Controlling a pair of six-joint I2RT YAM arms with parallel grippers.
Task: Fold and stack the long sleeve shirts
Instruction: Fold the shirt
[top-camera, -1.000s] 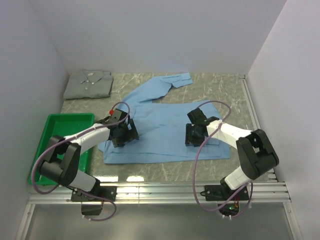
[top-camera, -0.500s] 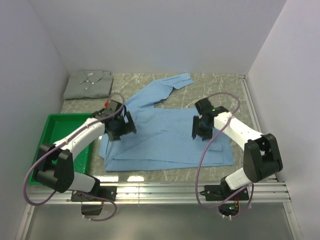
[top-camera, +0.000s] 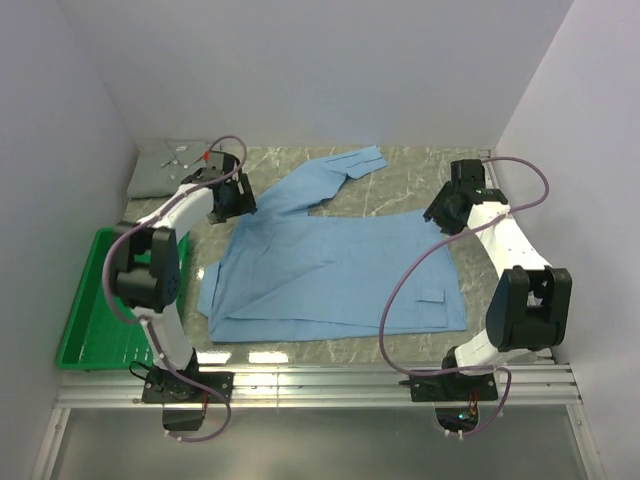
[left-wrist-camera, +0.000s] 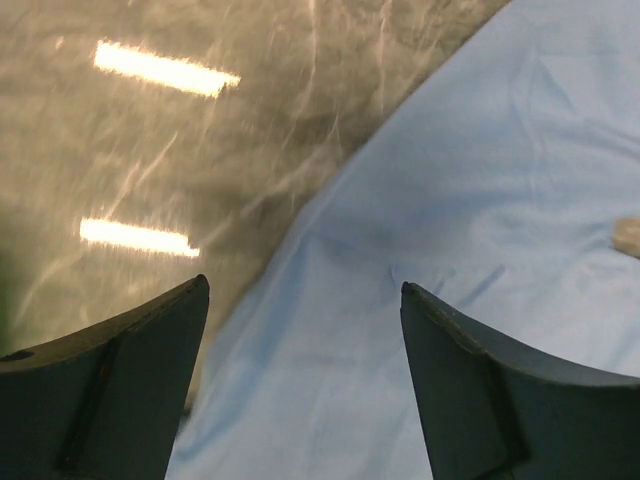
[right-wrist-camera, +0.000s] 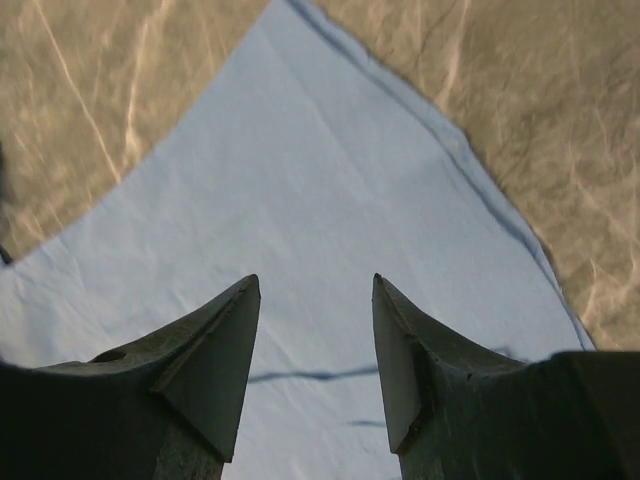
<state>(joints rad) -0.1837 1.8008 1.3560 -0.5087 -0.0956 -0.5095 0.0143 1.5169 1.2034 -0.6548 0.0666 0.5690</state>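
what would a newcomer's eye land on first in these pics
The light blue shirt lies spread flat over the middle of the marble table, one sleeve angled toward the back wall. The left hand and right hand hang open above its far left and far right edges. A grey-green shirt sits folded in the far left corner, behind a green tray.
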